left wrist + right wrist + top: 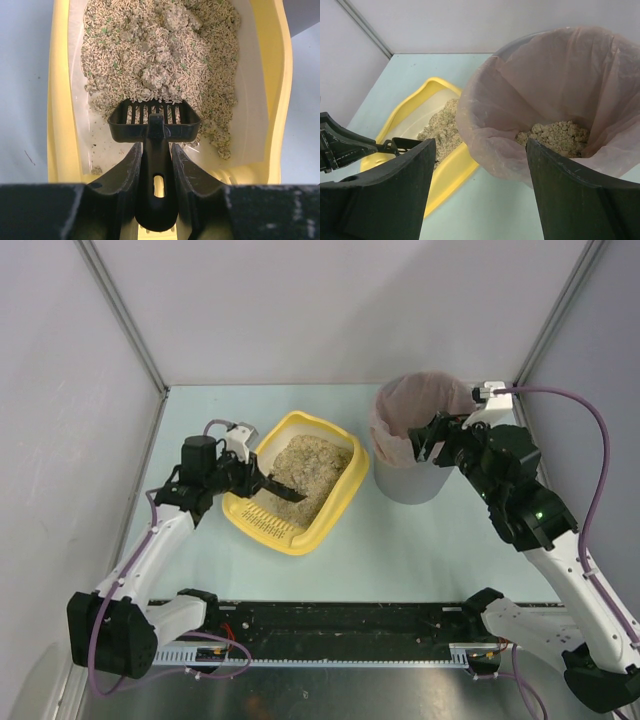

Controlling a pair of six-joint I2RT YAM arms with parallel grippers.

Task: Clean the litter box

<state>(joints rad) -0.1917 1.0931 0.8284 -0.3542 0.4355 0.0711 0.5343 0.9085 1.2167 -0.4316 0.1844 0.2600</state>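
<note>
With our left hand (pixel 155 150) gripping the scoop (pixel 153 118), we should slide it low under the clumps (pixel 152 77) in the litter box (pixel 59 100) and lift level, our right hand (pixel 479 150) open by the bin (pixel 560 75).

The litter box (pixel 263 522) is bright yellow, its litter (pixel 160 50) beige with grey clumps and green flecks. The scoop (pixel 154 122) is black, slotted. The bin (pixel 405 487) is grey, its liner (pixel 560 75) pale pink, on a pale blue-green table (pixel 420 550).
</note>
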